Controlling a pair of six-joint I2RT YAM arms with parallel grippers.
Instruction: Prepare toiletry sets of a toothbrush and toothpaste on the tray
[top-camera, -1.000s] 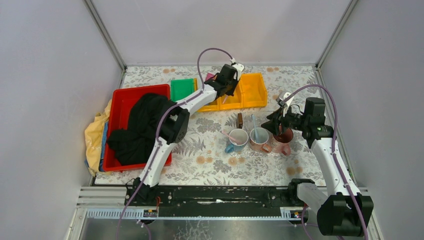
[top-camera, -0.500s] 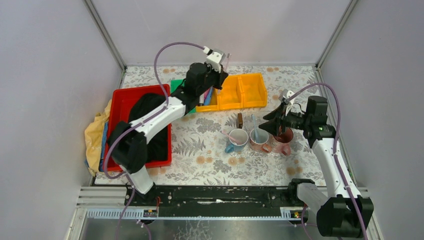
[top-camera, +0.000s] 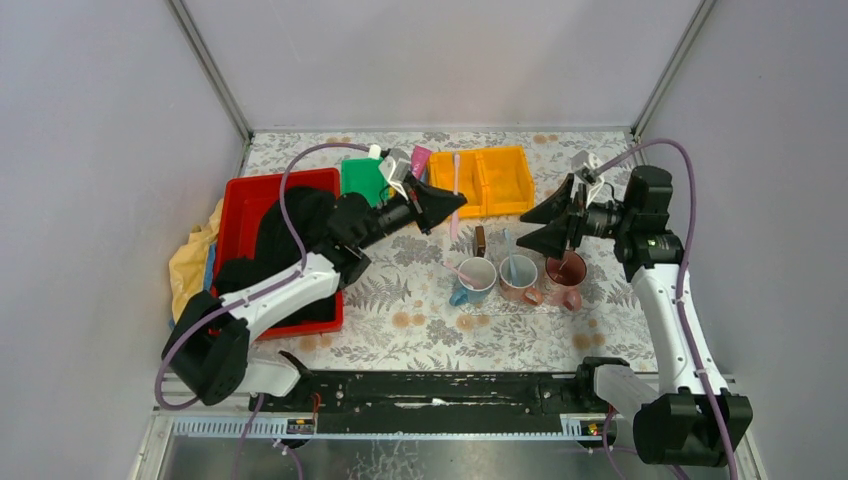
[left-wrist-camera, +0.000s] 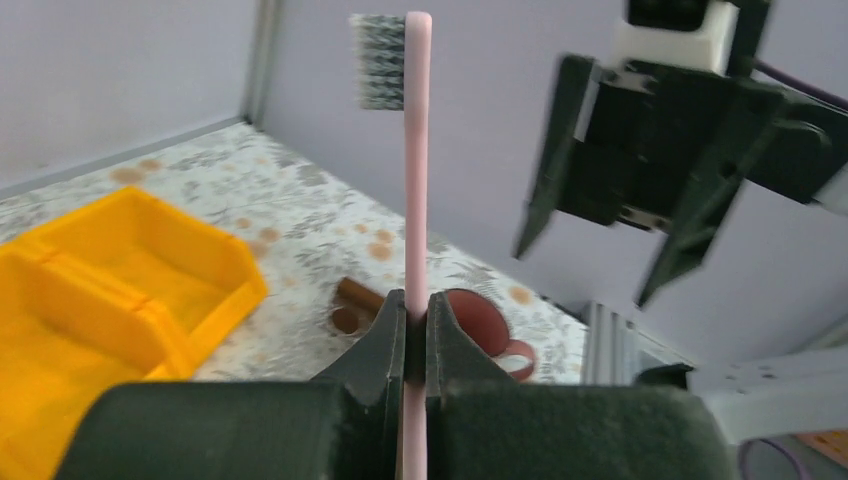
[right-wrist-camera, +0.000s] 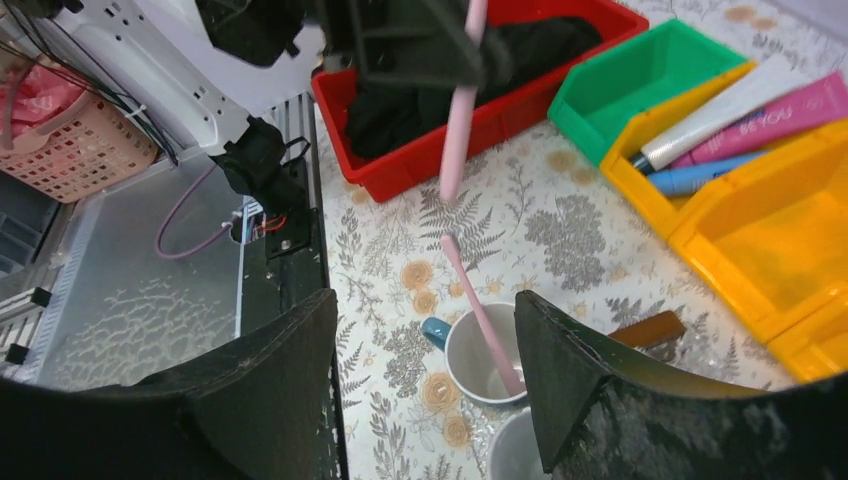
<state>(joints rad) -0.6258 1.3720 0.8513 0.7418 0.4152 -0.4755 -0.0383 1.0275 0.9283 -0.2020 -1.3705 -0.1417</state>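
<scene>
The whitish-pink toothbrush (left-wrist-camera: 417, 180) stood upright mid-frame, pinched around the middle of its handle in my left gripper (left-wrist-camera: 417, 322), above the worktop (top-camera: 420, 260) near the yellow bins (top-camera: 505, 185). Opposite, my right gripper (top-camera: 556, 214) gaped wide, holding nothing. A handover step, I judged; next, lining up over the brushless third mug (top-camera: 567, 270).

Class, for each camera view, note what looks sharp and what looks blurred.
Top view: evenly lit, mugs crisp. Left wrist view: pink toothbrush fairly sharp, yellow bins soft. Right wrist view: the left gripper is a dark blur, toothpaste tubes clear.
</scene>
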